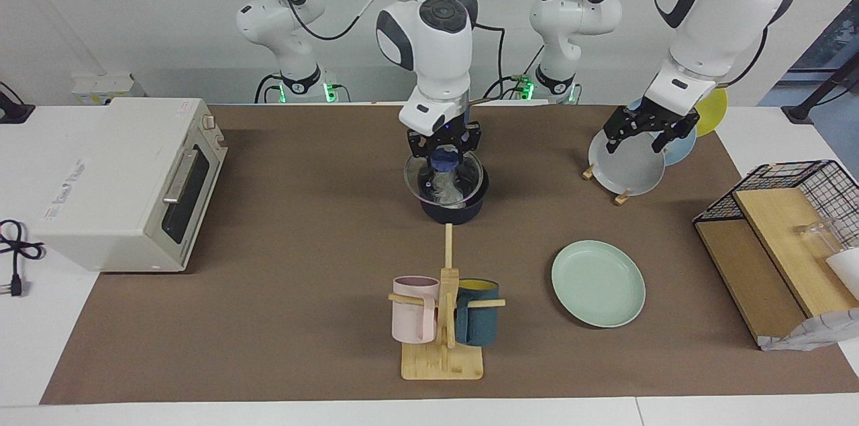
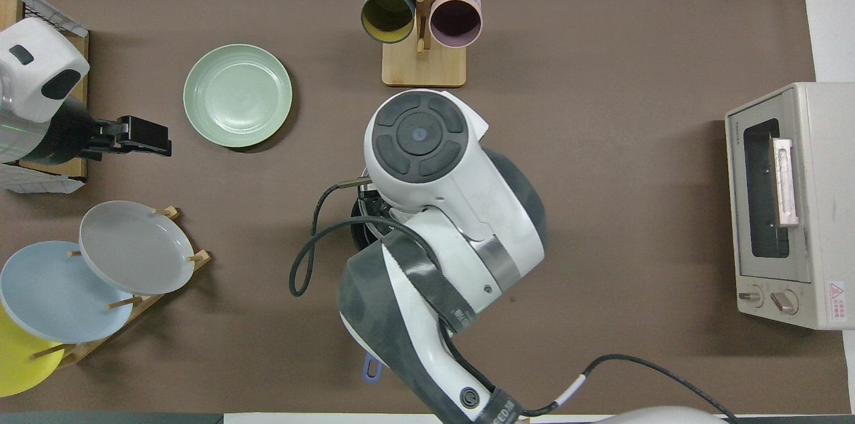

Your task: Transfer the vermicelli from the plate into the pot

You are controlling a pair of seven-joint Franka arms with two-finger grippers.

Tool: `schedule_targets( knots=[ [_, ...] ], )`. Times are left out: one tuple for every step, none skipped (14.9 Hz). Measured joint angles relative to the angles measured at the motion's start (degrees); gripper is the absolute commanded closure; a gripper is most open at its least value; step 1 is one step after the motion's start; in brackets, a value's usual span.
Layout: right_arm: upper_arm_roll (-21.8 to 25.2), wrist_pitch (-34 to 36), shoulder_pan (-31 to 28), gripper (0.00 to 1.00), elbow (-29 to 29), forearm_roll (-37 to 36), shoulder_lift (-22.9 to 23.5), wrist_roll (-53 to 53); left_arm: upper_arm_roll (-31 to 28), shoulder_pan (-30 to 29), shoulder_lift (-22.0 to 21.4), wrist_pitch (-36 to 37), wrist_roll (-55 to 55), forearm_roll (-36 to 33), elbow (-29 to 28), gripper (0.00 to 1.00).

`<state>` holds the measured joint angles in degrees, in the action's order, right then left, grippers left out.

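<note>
**Ana:** Overhead view hides the pot almost entirely under the right arm, so go by the facing view. There the right gripper is clamped on the blue knob of the glass lid, holding it level just over the pot. I cannot tell whether the lid's rim touches the pot's rim.

**Ben:** And the vermicelli?

**Ana:** The vermicelli lies inside the pot, a pale tangle seen through the glass. The plate is bare and sits flat on the mat, farther from the robots than the pot and toward the left arm's end of the table.

**Ben:** So the transfer looks done, and the lid is held by its knob because that is the only graspable part of a shallow glass dome.

**Ana:** My reading too. Held centred and level, it should settle evenly on the rim.

**Ben:** The left arm?

**Ana:** The left gripper hangs with its fingers spread and nothing between them, up over the rack of plates. I judge it is waiting there to leave the middle free for the lid.
</note>
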<state>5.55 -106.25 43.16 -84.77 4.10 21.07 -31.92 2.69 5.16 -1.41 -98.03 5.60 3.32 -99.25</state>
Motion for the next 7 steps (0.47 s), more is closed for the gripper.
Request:
schedule_targets(
  knots=[
    [0.0,-1.0,0.5,1.0,0.2,0.0,1.2,-0.6,0.0,0.0,0.0,0.6,0.0,-0.1,0.0,0.0],
    [0.0,-2.3,0.8,1.0,0.4,0.0,2.1,-1.0,0.1,0.0,0.0,1.4,0.0,-0.4,0.3,0.0],
    [0.0,-2.8,0.8,1.0,0.5,0.0,2.6,-1.0,0.1,0.0,0.0,2.4,0.0,-0.7,0.8,0.0],
    [0.0,-2.8,0.8,1.0,0.5,0.0,2.8,-1.0,0.2,0.0,-0.1,3.6,0.0,-1.0,1.5,0.0],
    [0.0,-2.6,0.8,1.0,0.5,0.0,2.9,-1.0,0.2,0.0,-0.2,4.7,0.0,-1.3,2.2,0.0],
    [0.0,-2.2,0.9,1.0,0.5,0.0,2.9,-1.0,0.3,0.0,-0.3,5.7,0.0,-1.8,2.9,0.0],
    [0.0,-1.7,1.1,1.0,0.4,0.0,2.9,-1.0,0.3,0.0,-0.3,6.9,0.0,-2.1,3.6,0.0]
  ],
)
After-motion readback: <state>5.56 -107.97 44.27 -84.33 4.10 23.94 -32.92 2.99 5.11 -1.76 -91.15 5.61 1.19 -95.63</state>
